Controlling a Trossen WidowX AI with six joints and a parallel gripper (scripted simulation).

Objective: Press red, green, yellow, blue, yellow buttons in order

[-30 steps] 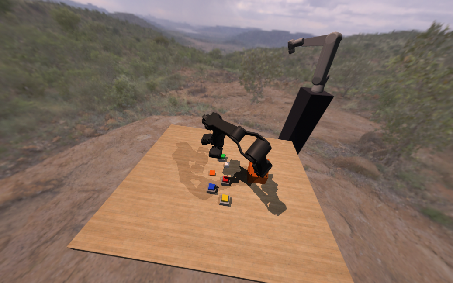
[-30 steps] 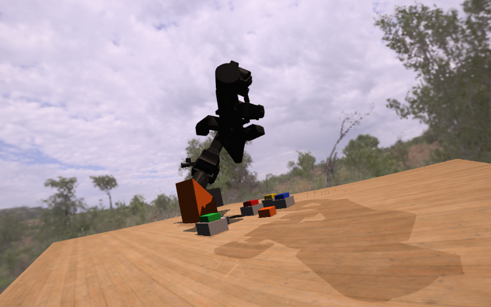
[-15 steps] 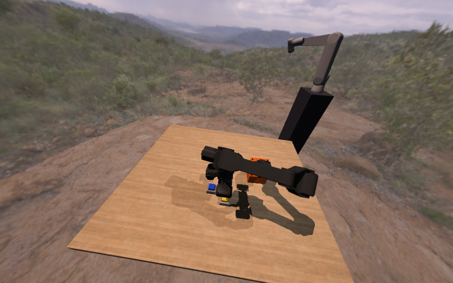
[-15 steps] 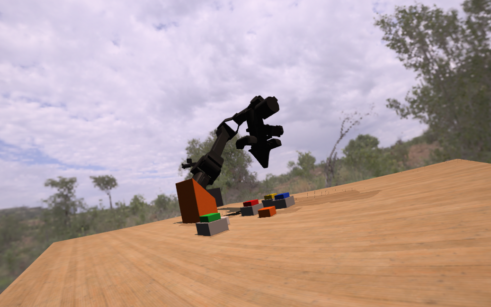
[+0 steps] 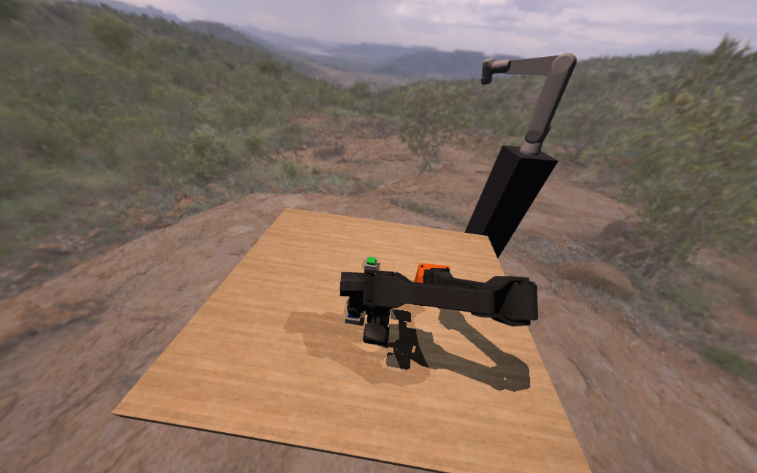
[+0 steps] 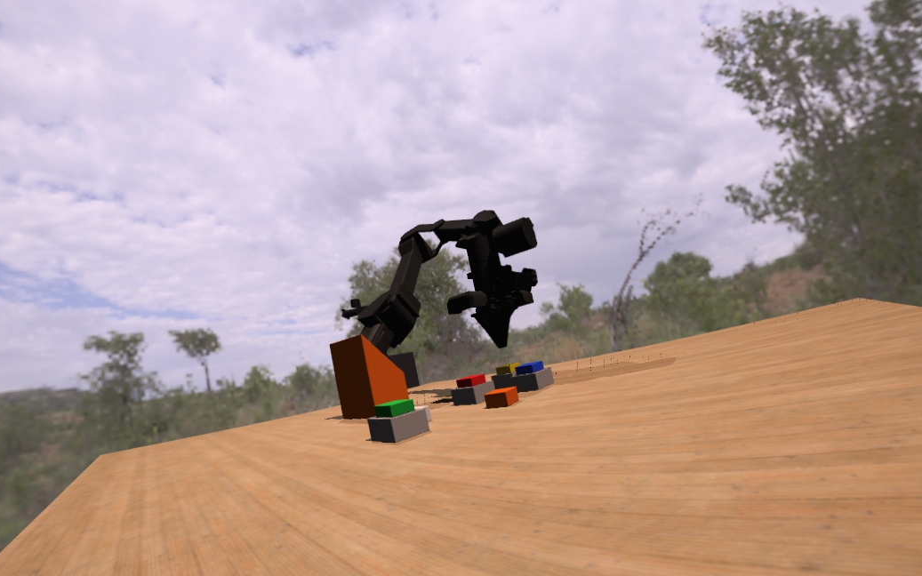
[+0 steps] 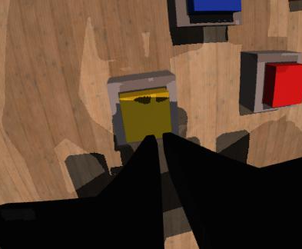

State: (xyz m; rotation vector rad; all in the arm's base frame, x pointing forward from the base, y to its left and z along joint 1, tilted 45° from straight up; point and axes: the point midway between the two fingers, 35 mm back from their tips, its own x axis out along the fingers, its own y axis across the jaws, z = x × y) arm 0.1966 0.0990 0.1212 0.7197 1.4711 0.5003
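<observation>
My gripper (image 6: 501, 346) (image 7: 158, 142) is shut and empty, pointing down. Its tips hang a short way above the yellow button (image 6: 504, 369) (image 7: 147, 121), over its near edge in the wrist view. The red button (image 6: 470, 380) (image 7: 287, 84) is to the right in the wrist view. The blue button (image 6: 530, 367) (image 7: 215, 4) is at the top edge there, partly cut off. The green button (image 5: 371, 260) (image 6: 394, 408) stands apart, out of the wrist view. In the top view the arm hides the red and yellow buttons.
An orange block (image 6: 501, 397) lies beside the red and blue buttons. A white block (image 6: 423, 413) shows partly behind the green button. A tall orange wedge-shaped object (image 6: 355, 380) is the arm's base. A second arm on a black pedestal (image 5: 510, 190) stands beyond the wooden table (image 5: 222, 376).
</observation>
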